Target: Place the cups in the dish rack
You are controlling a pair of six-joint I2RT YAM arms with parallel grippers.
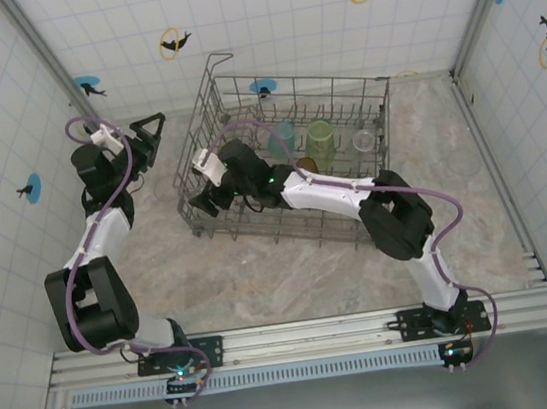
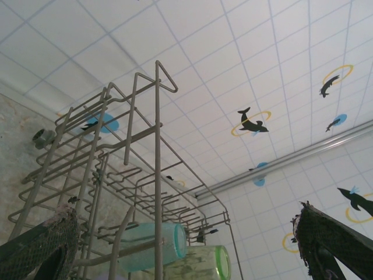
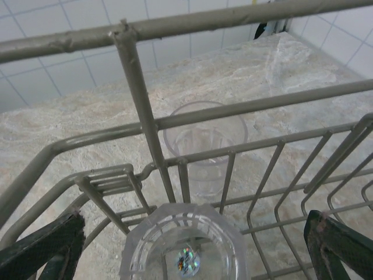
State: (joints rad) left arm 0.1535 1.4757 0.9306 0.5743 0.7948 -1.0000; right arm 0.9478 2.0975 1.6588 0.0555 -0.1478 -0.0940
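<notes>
The grey wire dish rack (image 1: 201, 98) stands mid-table. In it a teal cup (image 1: 282, 138), a lime green cup (image 1: 321, 140), a clear cup (image 1: 364, 140) and an amber cup (image 1: 306, 167) stand among the tines. My right gripper (image 1: 202, 186) reaches into the rack's left end. In the right wrist view it (image 3: 189, 248) is open, its fingers well apart from a clear cup (image 3: 175, 230) resting base-up on the rack wires (image 3: 134, 81). My left gripper (image 1: 155, 132) hangs open left of the rack, holding nothing; its view shows the teal cup (image 2: 154, 245) and green cup (image 2: 201, 265).
Another pale translucent cup (image 3: 205, 146) stands upright on the marble table just outside the rack's wall. Tiled walls enclose the table on the left, back and right. Bare table lies in front of the rack and to its right.
</notes>
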